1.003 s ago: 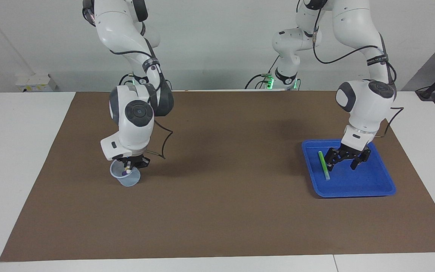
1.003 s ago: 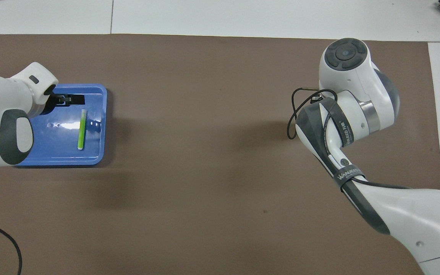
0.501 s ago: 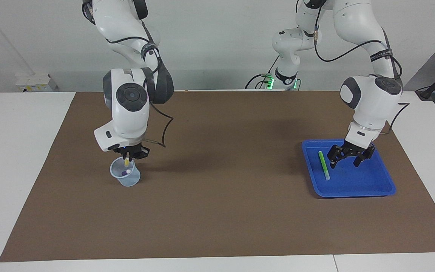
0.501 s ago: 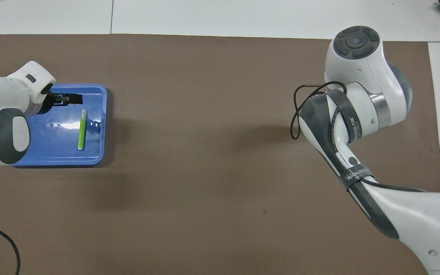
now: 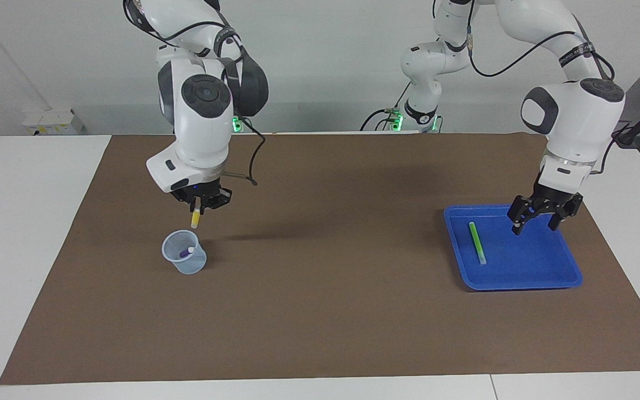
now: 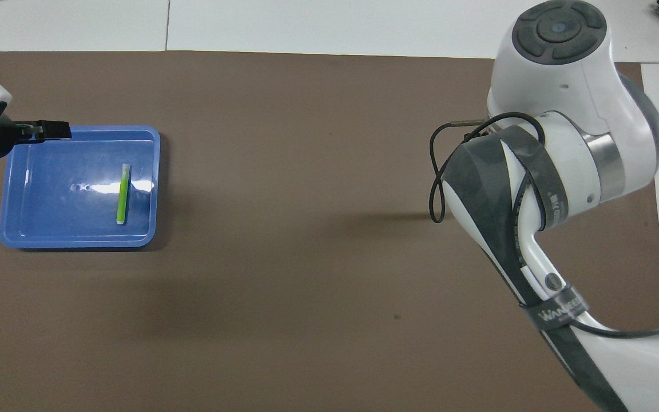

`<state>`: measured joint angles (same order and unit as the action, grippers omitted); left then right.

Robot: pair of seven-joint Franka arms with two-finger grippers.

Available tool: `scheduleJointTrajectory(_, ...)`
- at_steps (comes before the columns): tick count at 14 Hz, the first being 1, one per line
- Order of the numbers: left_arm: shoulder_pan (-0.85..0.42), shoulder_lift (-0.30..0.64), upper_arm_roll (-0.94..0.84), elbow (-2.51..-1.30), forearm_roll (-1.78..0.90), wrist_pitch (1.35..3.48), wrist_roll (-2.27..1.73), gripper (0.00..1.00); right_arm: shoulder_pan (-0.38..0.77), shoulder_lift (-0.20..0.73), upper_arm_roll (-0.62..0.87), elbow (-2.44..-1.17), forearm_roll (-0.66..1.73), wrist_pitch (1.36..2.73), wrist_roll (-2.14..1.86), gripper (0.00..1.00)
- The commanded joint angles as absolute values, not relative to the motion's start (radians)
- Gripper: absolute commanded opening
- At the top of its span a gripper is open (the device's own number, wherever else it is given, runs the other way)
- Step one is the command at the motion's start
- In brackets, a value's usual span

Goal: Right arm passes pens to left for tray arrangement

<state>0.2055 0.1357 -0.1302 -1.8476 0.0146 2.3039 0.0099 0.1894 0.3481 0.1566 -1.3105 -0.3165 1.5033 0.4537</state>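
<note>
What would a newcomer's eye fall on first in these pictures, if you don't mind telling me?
Most likely the right gripper, shut on a yellow pen that hangs above the clear cup, where a purple pen stands. Next, the bright blue tray at the left arm's end of the brown mat, with a green pen lying in it. The left gripper hangs open over the tray.

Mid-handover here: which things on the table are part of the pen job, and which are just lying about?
In the job:
- yellow pen, held by the shut right gripper above the cup
- purple pen, in the cup
- green pen, lying in the tray
- left gripper, open over the tray

Lying about:
- brown mat
</note>
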Motion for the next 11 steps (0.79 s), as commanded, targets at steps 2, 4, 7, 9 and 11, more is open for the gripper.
scheduleJointTrajectory(2,0.279,0.118,-0.137,-1.842,0.015,2.219,0.012,1.00,0.169,0.305,0.195,-1.273,-0.191,1.473,0.414,0.00)
scheduleJointTrajectory(4,0.279,0.112,-0.137,-1.835,-0.120,2.137,-0.122,1.00,0.166,0.284,0.190,-1.273,-0.067,1.486,0.428,0.00)
scheduleJointTrajectory(7,0.259,0.103,-0.150,-1.841,-0.196,2.091,-0.386,0.99,0.164,0.270,0.184,-1.279,0.029,1.589,0.545,0.00)
scheduleJointTrajectory(9,0.235,0.100,-0.155,-1.841,-0.297,2.059,-0.550,0.99,0.166,0.270,0.183,-1.295,0.112,1.713,0.642,0.00)
scheduleJointTrajectory(11,0.212,0.092,-0.160,-1.842,-0.369,2.039,-0.711,0.99,0.173,0.256,0.186,-1.360,0.153,1.852,0.745,0.00)
